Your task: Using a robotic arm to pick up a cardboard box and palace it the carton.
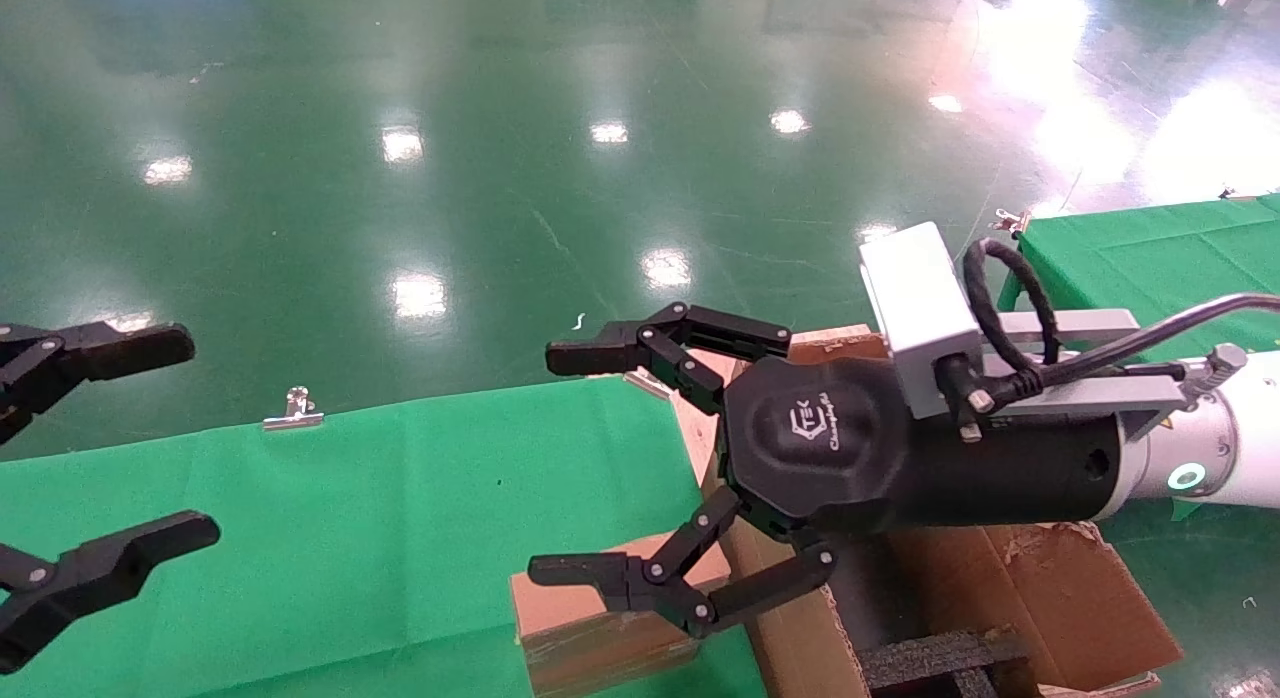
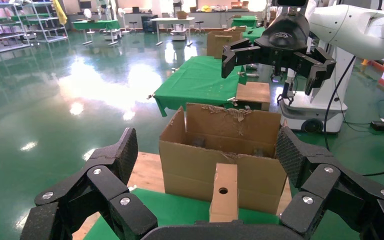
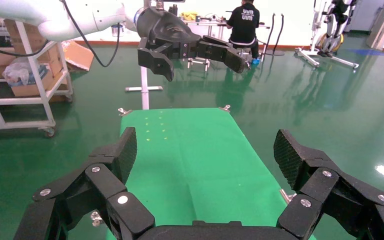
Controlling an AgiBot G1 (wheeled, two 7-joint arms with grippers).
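2 grippers are seen, both spread wide and holding nothing. The right gripper [image 1: 570,468], carried on the white robotic arm [image 1: 1230,448], is held level above the right edge of the green-covered table [image 1: 350,498], its lower finger hanging over the cardboard box [image 1: 590,618]. That wide spread is judged to be readiness to close around the box, which has not yet been gripped.

The cardboard box is seen at the table's edge, just beside the carton [image 1: 1050,578]; whether the 2 touch cannot be told. In the left wrist view it shows as a small, plain brown, closed box [image 2: 223,192] standing on its narrow side, with 1 round hole in the face turned to that camera. Behind it the carton [image 2: 220,160] stands open, its flaps ragged, and black foam is seen inside it in the head view.

The left gripper [image 1: 90,448] is held at the left edge of the head view, facing the box across the table, apparently idle.
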